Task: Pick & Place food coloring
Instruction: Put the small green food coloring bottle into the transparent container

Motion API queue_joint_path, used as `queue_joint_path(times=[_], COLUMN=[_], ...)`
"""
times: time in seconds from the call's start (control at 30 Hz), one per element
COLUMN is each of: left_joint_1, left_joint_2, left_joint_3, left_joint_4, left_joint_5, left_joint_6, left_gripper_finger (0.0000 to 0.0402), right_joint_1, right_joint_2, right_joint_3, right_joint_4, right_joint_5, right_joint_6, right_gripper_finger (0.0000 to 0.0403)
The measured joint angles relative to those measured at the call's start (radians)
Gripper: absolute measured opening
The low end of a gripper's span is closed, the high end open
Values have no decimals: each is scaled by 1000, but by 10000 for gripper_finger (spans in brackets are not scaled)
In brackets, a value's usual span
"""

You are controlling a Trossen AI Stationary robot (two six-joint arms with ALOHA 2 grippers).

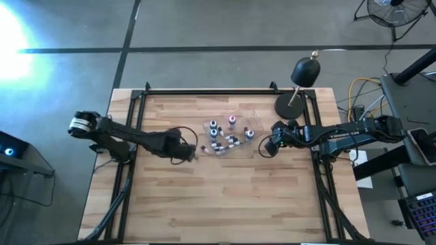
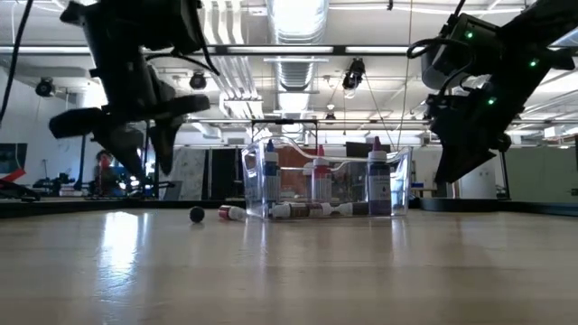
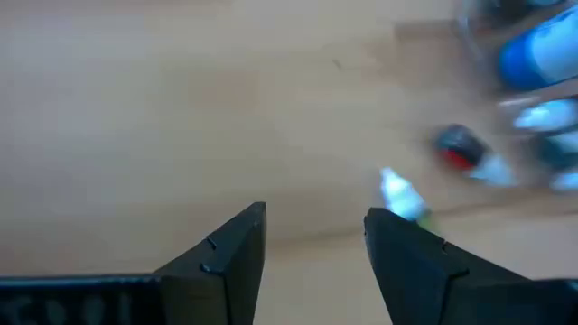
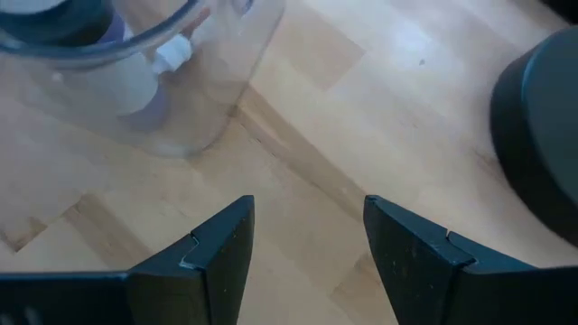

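Note:
Several tiny food coloring bottles (image 1: 223,138) are clustered at the table's middle. In the low view some stand upright (image 2: 318,181) inside the clear plastic tray (image 2: 397,171), and others lie on their sides (image 2: 307,209) on the wood. My left gripper (image 1: 194,152) hovers open just left of the cluster, above the table (image 2: 149,162). In its wrist view (image 3: 316,217) a whitish bottle (image 3: 400,196) lies just beyond one finger, and a red-capped one (image 3: 468,159) lies farther off. My right gripper (image 1: 266,148) is open to the right of the tray (image 4: 307,208).
A black dome-headed lamp (image 1: 304,71) stands on its round base (image 1: 289,105) at the table's far right, close behind my right gripper (image 4: 542,135). A small dark round piece (image 2: 196,214) lies left of the bottles. Bare wood (image 1: 225,204) fills the table's near half.

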Motion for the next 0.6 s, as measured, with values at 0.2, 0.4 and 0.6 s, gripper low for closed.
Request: queue_joint_path(times=[0.2, 0.4, 0.6], left_joint_1=[46, 85, 115], left_joint_2=[-25, 86, 195], left_joint_3=[-128, -122, -23], left_joint_4=[373, 434, 435], left_joint_5=[22, 33, 38], left_joint_6=[-120, -132, -95], left_gripper_finger=[167, 167, 167], right_joint_1=[-6, -5, -5], right_joint_2=[0, 0, 0], right_joint_3=[-10, -15, -19], right_joint_4=[55, 65, 65], right_joint_5=[3, 3, 2], right_joint_6=[0, 3, 3], right_gripper_finger=[203, 203, 203])
